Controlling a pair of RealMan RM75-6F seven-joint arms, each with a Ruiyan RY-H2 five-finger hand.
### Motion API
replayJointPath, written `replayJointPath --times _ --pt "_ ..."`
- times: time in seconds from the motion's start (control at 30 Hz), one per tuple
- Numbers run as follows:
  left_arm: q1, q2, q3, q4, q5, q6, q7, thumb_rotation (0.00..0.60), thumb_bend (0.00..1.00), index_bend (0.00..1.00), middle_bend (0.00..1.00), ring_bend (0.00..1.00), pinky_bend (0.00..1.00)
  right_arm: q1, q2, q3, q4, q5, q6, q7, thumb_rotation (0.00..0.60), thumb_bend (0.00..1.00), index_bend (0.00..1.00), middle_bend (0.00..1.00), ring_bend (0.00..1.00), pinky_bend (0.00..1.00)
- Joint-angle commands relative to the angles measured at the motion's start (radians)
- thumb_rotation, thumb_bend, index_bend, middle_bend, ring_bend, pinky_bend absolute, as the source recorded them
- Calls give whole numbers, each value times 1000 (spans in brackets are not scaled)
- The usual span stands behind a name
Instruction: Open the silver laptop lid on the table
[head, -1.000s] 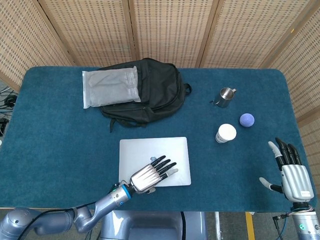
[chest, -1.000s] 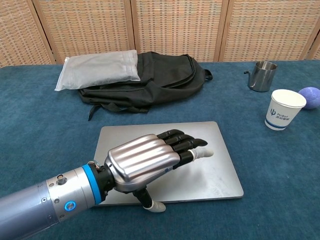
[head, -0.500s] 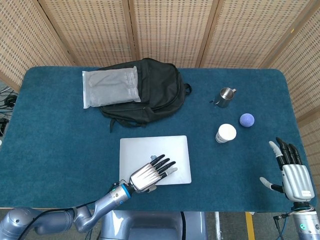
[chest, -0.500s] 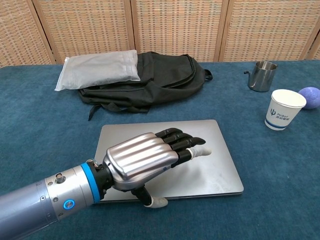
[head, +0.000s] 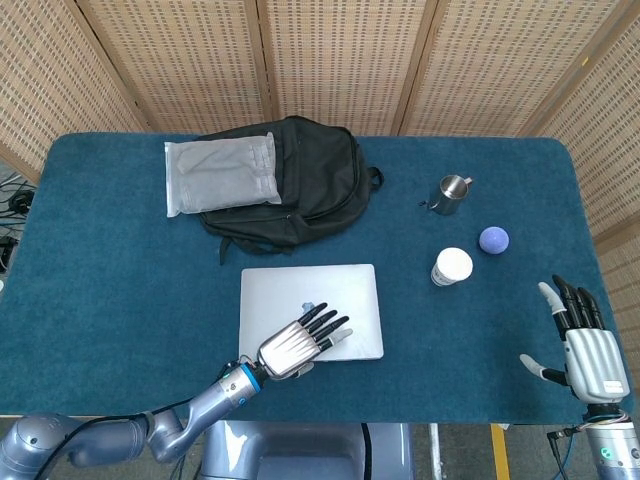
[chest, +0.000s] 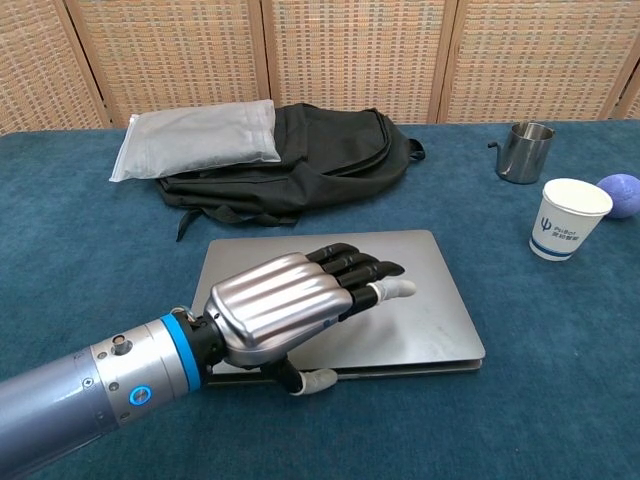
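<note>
The silver laptop (head: 305, 290) (chest: 430, 300) lies at the near middle of the blue table. Its lid is raised a little at the front, with a dark gap showing above the base. My left hand (head: 300, 343) (chest: 290, 305) grips the lid's front left edge, fingers flat on top and the thumb (chest: 315, 380) tucked under the edge. My right hand (head: 585, 345) hovers off to the near right of the table, fingers spread, holding nothing; only the head view shows it.
A black backpack (head: 310, 185) (chest: 330, 150) with a grey padded pouch (head: 220, 175) on it lies behind the laptop. To the right stand a steel cup (head: 452, 193), a white paper cup (head: 452, 266) and a purple ball (head: 493, 239). Wicker screens close off the back.
The lid's front edge has lifted off the base as my left hand moved forward a little. The right hand has stayed put.
</note>
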Motion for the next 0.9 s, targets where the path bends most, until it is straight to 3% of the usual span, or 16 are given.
replayJointPath --times 0.03,0.33,0.6,0.8,0.9 --pt "1 -6 -7 9 -6 8 18 600 506 0 0 0 0 0 0 -1 0 -1 0 2 600 0 0 0 0 0" --pt "2 -21 -74 29 -27 73 110 600 519 0 0 0 0 -1 3 0 1 0 2 14 600 0 0 0 0 0" --pt "-32 -51 -208 83 -167 29 162 600 519 0 0 0 0 2 1 -5 1 -8 -2 8 600 0 0 0 0 0" --pt "-52 -51 -235 86 -209 9 166 600 520 0 0 0 0 9 -2 -8 4 -18 -11 16 600 0 7 0 0 0" --pt "-53 -36 -227 80 -205 13 154 600 520 0 0 0 0 19 -4 -11 13 -44 -13 35 600 6 76 13 0 3"
